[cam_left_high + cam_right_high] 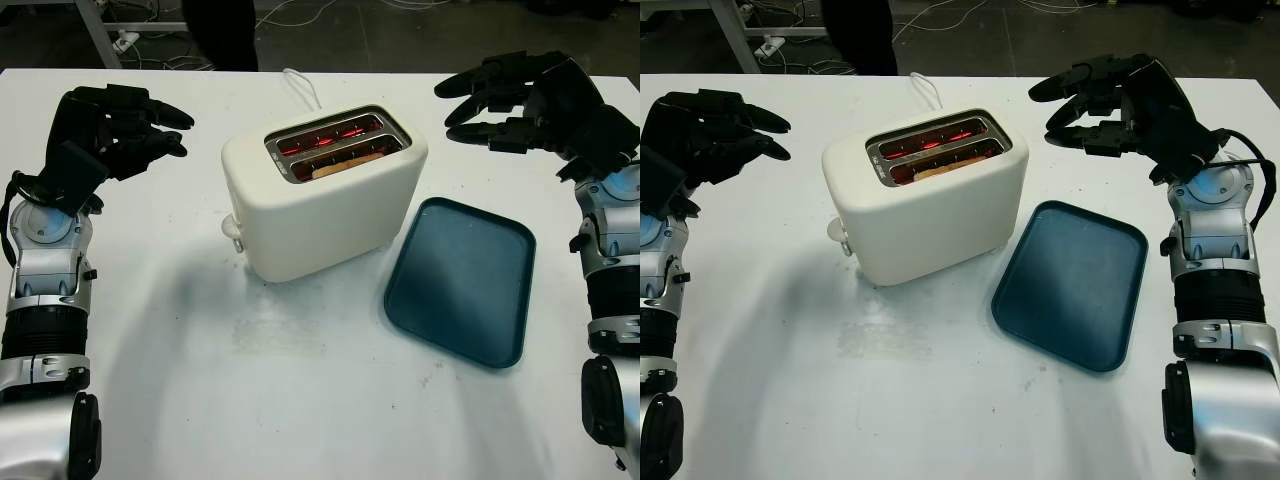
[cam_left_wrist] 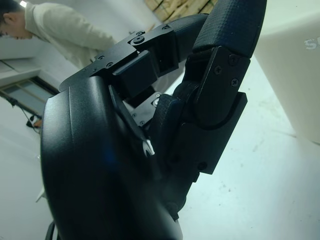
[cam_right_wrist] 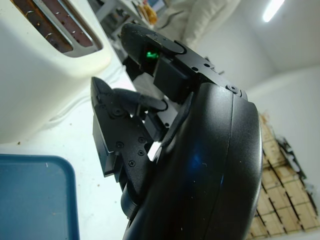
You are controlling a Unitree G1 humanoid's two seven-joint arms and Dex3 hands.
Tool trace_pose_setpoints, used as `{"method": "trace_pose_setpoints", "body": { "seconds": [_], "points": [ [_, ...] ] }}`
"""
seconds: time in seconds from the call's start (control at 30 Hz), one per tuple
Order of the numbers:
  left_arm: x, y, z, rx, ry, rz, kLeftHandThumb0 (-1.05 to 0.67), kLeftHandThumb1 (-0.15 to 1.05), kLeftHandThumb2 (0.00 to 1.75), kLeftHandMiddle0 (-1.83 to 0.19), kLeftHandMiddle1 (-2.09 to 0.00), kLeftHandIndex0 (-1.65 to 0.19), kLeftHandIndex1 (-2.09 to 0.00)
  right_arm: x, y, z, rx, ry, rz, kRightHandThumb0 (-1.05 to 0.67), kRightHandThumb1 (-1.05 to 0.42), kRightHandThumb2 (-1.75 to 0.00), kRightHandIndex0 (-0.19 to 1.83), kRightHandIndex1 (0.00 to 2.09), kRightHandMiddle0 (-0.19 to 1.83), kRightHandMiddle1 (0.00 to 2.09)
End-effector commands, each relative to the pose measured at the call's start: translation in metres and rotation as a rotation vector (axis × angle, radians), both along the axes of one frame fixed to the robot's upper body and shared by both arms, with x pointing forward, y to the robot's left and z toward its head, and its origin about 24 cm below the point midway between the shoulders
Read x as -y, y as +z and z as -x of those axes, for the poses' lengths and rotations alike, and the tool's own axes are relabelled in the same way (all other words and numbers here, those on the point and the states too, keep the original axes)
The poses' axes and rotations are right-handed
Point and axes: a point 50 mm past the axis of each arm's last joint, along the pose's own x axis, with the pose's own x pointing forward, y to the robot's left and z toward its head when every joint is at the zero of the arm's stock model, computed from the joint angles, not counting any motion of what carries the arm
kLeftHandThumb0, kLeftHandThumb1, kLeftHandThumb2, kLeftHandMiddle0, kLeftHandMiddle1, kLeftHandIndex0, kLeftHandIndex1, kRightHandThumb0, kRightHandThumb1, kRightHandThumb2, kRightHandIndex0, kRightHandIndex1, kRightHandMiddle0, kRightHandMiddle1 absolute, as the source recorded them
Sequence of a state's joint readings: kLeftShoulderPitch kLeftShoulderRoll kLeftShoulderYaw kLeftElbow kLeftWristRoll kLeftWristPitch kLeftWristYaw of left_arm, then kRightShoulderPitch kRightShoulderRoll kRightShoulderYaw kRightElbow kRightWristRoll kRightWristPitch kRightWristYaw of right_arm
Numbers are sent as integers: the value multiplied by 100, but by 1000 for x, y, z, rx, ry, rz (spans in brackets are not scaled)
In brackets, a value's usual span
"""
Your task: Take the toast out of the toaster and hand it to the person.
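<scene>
Left eye view shows the toast (image 1: 345, 163) sitting low in the near slot of the cream toaster (image 1: 320, 205), the slots glowing red. The left hand (image 1: 112, 132) and right hand (image 1: 525, 100) hover open on either side, holding nothing. A blue tray (image 1: 462, 281) lies to the right.

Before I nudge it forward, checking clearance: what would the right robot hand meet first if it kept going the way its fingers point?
Probably the toaster: the right robot hand points toward its top. Height is unclear, so it might pass just above the slots.

Toast (image 1: 345, 163) in toaster (image 1: 320, 210), tray (image 1: 462, 280) right.
</scene>
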State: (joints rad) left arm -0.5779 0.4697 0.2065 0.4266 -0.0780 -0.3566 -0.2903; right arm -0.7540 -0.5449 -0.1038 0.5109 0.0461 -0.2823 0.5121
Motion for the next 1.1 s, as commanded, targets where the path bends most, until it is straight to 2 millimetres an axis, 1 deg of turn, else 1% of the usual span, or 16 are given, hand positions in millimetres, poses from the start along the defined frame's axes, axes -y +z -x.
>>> {"method": "trace_pose_setpoints", "body": {
  "seconds": [0.0,0.2,0.27,0.43,0.63,0.8,1.07],
  "points": [
    [1,5,-1,24,2,15,-105,91,2,-121,-57,-125,-30,-2,6,-1,26,-6,6,14,-83,-1,82,93,100,25],
    [0,6,0,23,6,15,-105,92,6,-119,-57,-126,-29,-3,6,-2,24,-2,3,14,-83,0,85,92,100,26],
    [1,6,-1,23,5,9,-105,92,6,-119,-57,-125,-29,-3,6,-1,17,-8,2,12,-82,0,84,92,99,26],
    [4,7,0,23,7,-8,-105,92,7,-119,-58,-125,-28,0,7,1,30,-23,14,12,-82,0,84,91,99,26],
    [2,8,0,36,8,-45,-105,92,13,-114,-66,-120,-31,0,7,1,34,-25,34,15,-86,-2,80,88,96,25],
    [1,7,1,28,13,-46,-105,92,14,-109,-75,-116,-37,-2,6,0,32,-25,35,3,-87,-1,83,90,97,26],
    [-1,6,1,25,10,-50,-105,92,15,-105,-82,-110,-46,-3,7,0,38,-30,36,-4,-87,-1,85,90,98,27]
  ]
}}
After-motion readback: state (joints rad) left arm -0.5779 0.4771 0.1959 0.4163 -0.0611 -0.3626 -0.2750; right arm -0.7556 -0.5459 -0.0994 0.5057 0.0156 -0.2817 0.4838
